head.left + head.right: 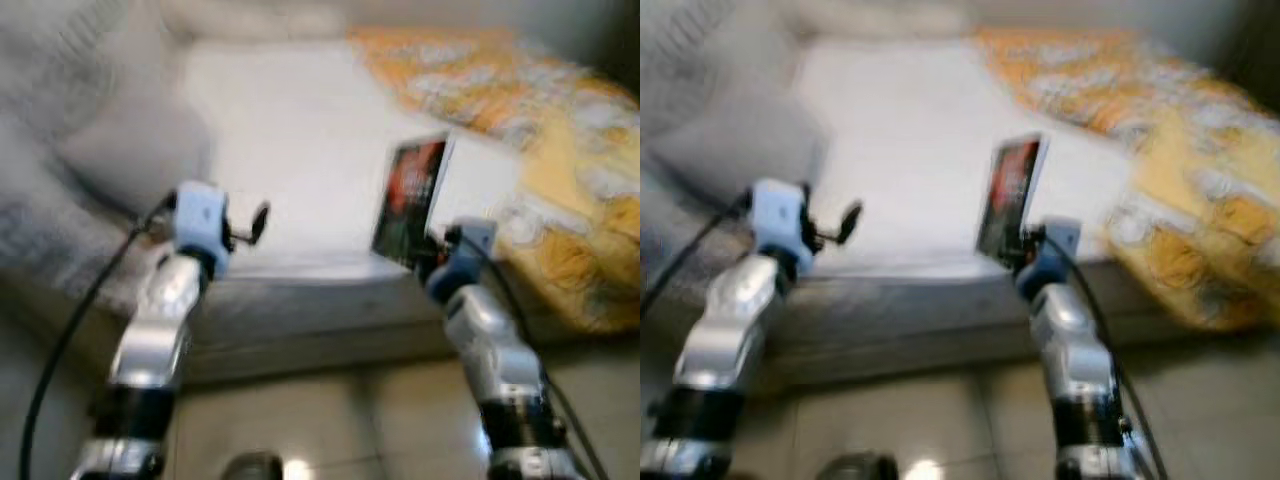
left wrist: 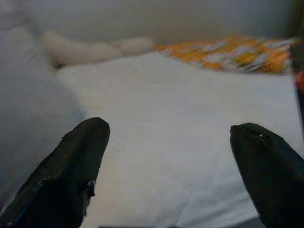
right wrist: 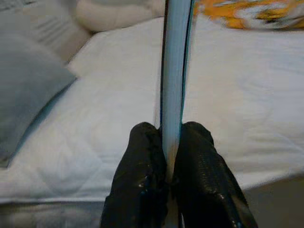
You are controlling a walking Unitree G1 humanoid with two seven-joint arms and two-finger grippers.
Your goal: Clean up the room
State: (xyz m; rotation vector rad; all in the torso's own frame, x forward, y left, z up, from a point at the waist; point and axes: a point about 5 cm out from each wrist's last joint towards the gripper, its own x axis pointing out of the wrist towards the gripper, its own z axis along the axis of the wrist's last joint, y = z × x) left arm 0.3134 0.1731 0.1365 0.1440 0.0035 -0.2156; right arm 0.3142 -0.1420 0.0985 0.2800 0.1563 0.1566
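right pincer [image 3: 172,156]: clamped on a book [image 1: 408,202], fingers pressed on both covers at its lower edge; book stands upright above the pincer, over the near edge of the bed [image 1: 290,150].
book, head views: dark cover with red print faces the robot's left, white page block beside it; blurred, title unreadable.
book, right wrist view: seen edge-on only, a thin pale blue strip [image 3: 175,71] rising straight out from between the two black fingers [image 3: 142,175]; no cover visible here.
left pincer [image 2: 168,156]: fingers wide apart, nothing between them; held over the near edge of the bed, well apart from the book, which is off to its right.
bed: white sheet ahead of both pincers.
blanket [image 1: 520,110]: orange and white patterned, bunched beyond and to the right of the right pincer, hanging over the bed edge.
pillow [image 3: 28,90]: grey, to the left of both pincers; left wrist view shows it close alongside its left finger.
far pillows [image 2: 95,47]: pale lumps at the head of the bed, clearer in the wrist views than in the blurred head views.
floor [image 1: 330,420]: light tiles below the arms.
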